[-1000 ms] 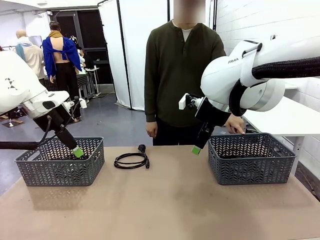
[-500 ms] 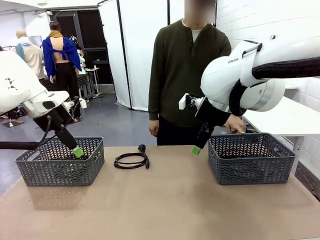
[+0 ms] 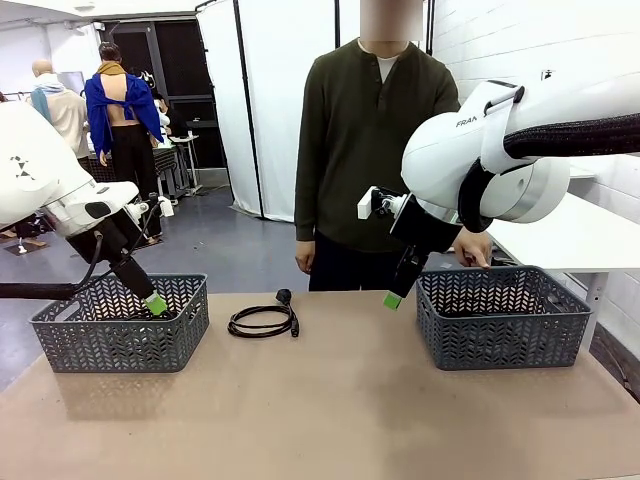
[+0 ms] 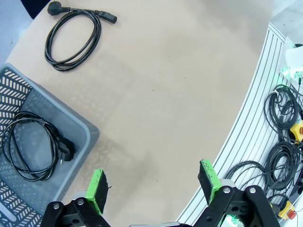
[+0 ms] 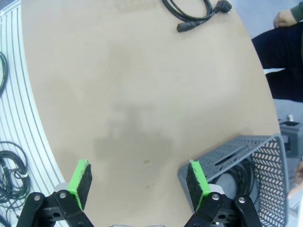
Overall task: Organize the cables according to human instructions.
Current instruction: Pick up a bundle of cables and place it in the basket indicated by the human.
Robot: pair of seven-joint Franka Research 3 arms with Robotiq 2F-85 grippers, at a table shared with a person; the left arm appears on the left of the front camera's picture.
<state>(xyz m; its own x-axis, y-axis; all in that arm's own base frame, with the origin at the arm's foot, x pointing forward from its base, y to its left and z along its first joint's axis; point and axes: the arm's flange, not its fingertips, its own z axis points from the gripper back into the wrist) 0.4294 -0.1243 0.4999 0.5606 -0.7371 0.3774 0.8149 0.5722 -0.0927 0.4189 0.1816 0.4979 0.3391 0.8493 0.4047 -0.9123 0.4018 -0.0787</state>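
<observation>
Both black, green-padded grippers hang empty with jaws apart: the left gripper (image 4: 154, 187) beside the grey plastic left basket (image 3: 120, 335) at 9 o'clock, the right gripper (image 5: 138, 184) beside the grey right basket (image 3: 500, 318) at 3 o'clock. One coiled black cable (image 3: 262, 320) lies on the brown table (image 3: 330, 420) toward 12, another coil (image 4: 33, 151) inside the left basket. Beyond stands the person in dark olive (image 3: 375, 130), one hand (image 3: 472, 248) at the right basket's rim.

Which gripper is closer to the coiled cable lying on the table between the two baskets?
The left gripper, open beside the left basket, just left of the coiled cable. The right gripper, also open, hangs farther off beside the right basket.
</observation>
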